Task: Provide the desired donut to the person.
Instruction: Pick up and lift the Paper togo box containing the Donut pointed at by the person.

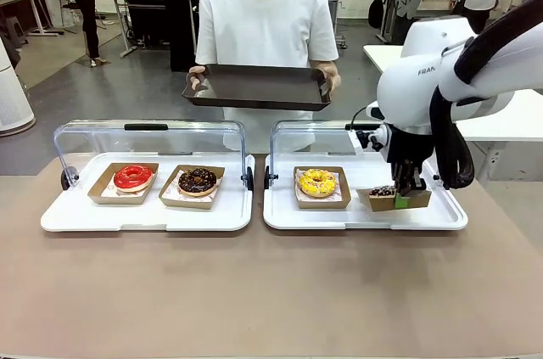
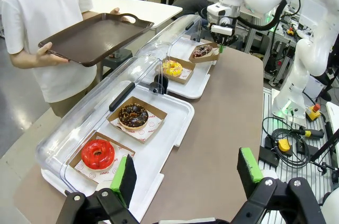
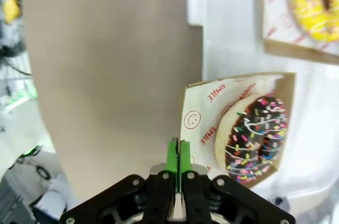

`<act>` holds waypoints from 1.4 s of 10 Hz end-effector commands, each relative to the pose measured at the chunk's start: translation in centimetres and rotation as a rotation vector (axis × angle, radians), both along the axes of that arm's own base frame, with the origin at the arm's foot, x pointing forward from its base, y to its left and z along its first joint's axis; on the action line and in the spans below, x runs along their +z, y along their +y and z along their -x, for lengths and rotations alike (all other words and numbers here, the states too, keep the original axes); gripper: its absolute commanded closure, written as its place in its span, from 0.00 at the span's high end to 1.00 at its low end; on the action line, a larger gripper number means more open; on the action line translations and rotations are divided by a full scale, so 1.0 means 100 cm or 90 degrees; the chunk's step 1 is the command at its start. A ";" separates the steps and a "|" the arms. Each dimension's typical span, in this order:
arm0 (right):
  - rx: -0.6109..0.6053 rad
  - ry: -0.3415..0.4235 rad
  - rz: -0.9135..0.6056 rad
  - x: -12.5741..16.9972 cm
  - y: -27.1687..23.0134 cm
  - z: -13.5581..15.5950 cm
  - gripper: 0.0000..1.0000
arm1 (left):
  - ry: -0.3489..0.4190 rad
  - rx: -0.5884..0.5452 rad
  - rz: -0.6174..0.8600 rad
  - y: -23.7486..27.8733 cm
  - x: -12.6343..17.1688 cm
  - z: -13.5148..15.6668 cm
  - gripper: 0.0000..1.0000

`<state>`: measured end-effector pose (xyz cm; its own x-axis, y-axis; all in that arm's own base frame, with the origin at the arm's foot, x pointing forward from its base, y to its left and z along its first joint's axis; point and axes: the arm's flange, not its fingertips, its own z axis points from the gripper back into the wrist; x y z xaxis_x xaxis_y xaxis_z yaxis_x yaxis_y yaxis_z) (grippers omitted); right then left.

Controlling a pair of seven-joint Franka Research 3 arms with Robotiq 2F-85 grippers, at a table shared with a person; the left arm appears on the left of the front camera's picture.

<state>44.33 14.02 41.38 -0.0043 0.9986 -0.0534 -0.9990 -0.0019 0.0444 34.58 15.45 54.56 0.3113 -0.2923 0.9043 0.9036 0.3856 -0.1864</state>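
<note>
Pressed together at the bottom of the right wrist view, the right tool (image 3: 176, 155) pinches 1 edge of the paper-lined cardboard boat (image 3: 204, 113) carrying the sprinkled chocolate donut (image 3: 254, 139). That boat is at the near right end of the right display tray (image 1: 280, 219), slightly tilted; whether it is clear of the tray cannot be told. Just beside it lies the yellow donut (image 1: 317, 182), and behind both stands the raised clear lid (image 1: 305, 134). On the left display tray (image 1: 51, 219) rest the red donut (image 1: 133, 176) and a dark chocolate donut (image 1: 198, 179). Across the counter (image 1: 254, 291) the person (image 1: 265, 28) holds out a dark serving tray (image 1: 259, 87). The left tool (image 2: 186, 170) hangs spread, holding nothing. Gripped by 1 thin edge, the boat may sag and let the donut slide out, or it may catch the lid on its way across.
</note>
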 end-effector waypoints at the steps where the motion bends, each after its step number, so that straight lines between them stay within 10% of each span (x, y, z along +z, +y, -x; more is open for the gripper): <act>1: -0.003 0.000 0.033 0.032 0.020 0.013 0.00 | -0.003 -0.001 0.003 0.001 0.001 0.001 1.00; 8: -0.026 -0.102 0.054 0.197 0.056 0.023 0.00 | -0.003 -0.001 0.003 0.001 0.001 0.001 1.00; 14: -0.015 -0.125 0.026 0.225 0.056 0.025 0.00 | -0.003 -0.001 0.003 0.001 0.001 0.001 1.00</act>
<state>42.18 19.73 63.81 0.0329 0.9954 -0.0897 -0.9887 0.0192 -0.1489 34.58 15.46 54.56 0.3114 -0.2924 0.9042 0.9035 0.3858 -0.1865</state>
